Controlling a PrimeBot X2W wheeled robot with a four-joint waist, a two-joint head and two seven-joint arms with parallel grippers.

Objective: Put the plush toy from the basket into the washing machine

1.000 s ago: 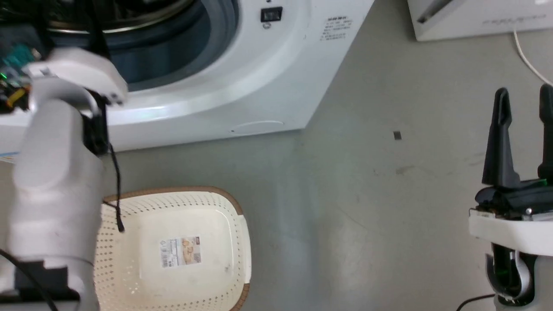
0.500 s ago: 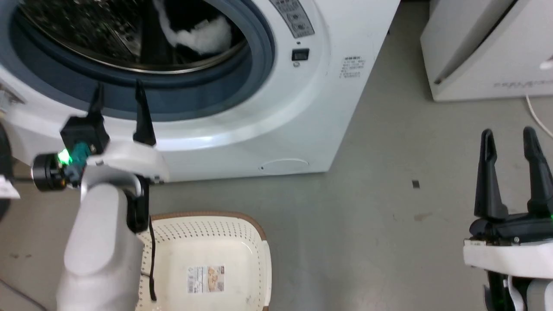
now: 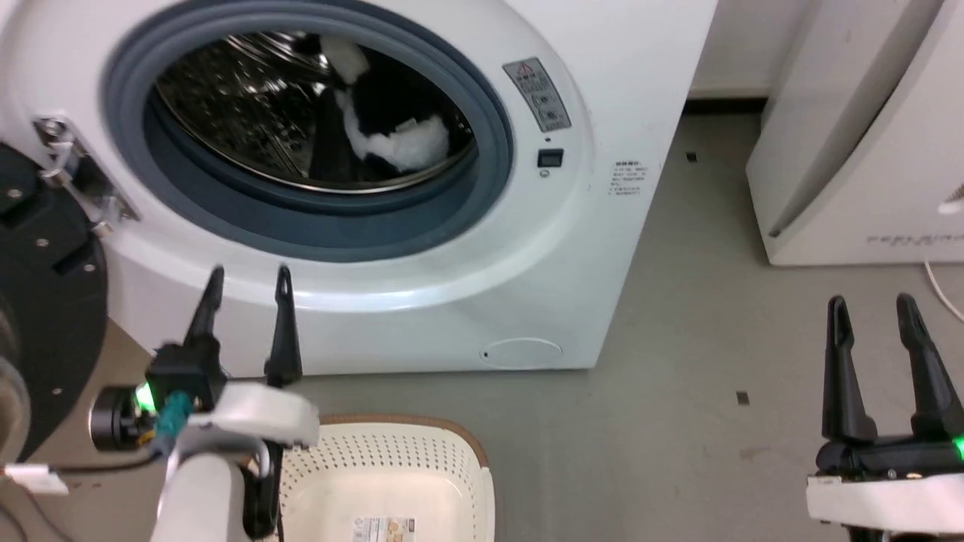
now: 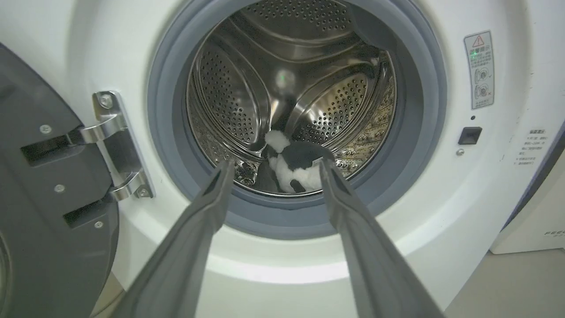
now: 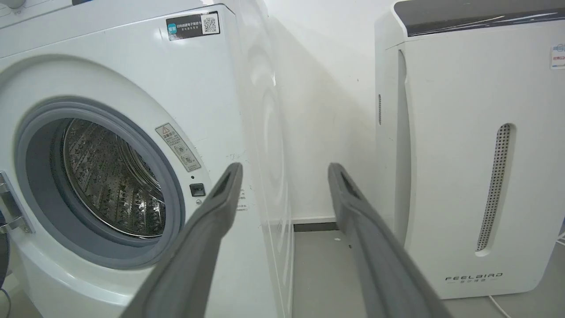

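The plush toy [image 3: 392, 124] lies inside the washing machine [image 3: 602, 90], upper centre of the head view. The left gripper [image 3: 249, 272] is below it at lower left, fingers apart and empty. The right gripper [image 3: 869, 301], lower right, is likewise spread.

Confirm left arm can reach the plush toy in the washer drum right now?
Probably yes: the door is swung open, the left tool sits open facing the drum mouth, and nothing stands between it and the plush toy near the drum's front.

Steel, fluff, plastic
Glossy white washing machine [image 3: 617, 90], shiny perforated steel drum [image 4: 229, 88], matt grey seal [image 3: 316, 233]; fluffy plush toy [image 4: 300, 165]; perforated plastic basket [image 3: 392, 459].
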